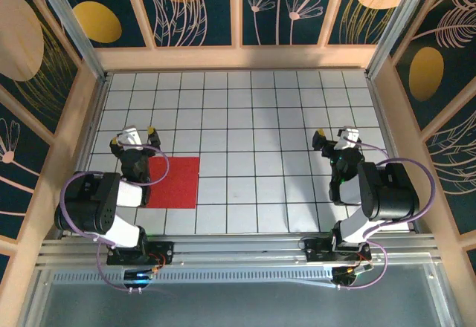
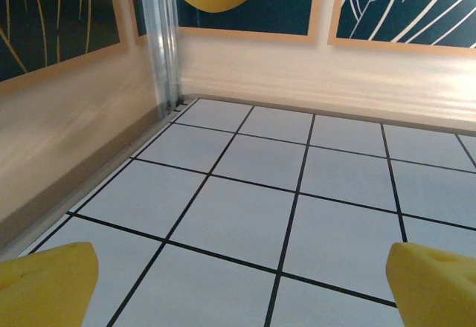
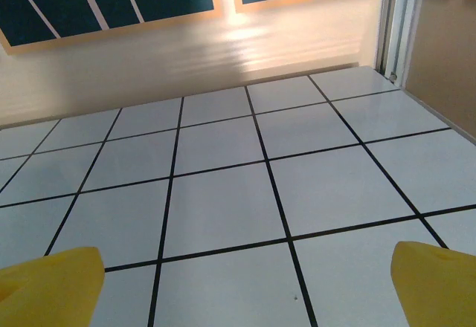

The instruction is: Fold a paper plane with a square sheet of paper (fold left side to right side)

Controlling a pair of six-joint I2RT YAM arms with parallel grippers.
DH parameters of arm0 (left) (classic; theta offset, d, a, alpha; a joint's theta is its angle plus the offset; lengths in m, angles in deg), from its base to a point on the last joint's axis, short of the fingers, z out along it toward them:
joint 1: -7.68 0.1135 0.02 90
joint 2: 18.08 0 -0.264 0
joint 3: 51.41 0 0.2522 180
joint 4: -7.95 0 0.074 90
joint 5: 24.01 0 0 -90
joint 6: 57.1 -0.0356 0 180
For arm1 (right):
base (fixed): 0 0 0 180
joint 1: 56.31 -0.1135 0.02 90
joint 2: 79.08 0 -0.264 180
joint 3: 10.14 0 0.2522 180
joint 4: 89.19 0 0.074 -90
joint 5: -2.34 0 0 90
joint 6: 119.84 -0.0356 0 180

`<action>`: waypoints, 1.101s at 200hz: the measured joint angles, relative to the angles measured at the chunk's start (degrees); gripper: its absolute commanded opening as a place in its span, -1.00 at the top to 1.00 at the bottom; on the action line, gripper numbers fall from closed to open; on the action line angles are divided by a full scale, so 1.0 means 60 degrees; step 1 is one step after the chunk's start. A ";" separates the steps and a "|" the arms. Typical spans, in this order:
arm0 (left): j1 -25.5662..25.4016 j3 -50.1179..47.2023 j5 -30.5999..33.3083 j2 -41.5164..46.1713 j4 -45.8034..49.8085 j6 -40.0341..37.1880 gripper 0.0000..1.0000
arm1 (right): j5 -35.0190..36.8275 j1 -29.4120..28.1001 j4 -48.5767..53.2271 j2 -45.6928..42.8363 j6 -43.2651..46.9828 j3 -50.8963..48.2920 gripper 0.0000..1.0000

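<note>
**What's covered or cropped in these shots**

From overhead, the left arm sits right over the left edge of the square sheet of paper, so you can't tell where that side ends or how its corners lie. It's also too small from up there to say whether there's a crease in it. On the wrist cams, the left gripper has its yellow fingertips chopped off by the bottom corners. Same deal with the right gripper, whose fingertips are just nubs at the frame edge.
</note>
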 measured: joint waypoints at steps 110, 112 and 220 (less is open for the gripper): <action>0.0000 0.0000 0.0000 0.0000 0.0000 0.0000 -0.98 | -0.0186 0.0055 0.0066 0.0000 0.0000 0.0022 -0.98; 0.0000 0.0000 0.0000 0.0000 0.0000 0.0000 -0.98 | -0.0189 0.0055 0.0066 0.0000 0.0000 0.0022 -0.98; 0.0000 0.0025 0.0004 0.0197 0.0372 0.0007 -0.98 | -0.0248 0.0055 0.0215 -0.0124 -0.0004 0.0055 -0.98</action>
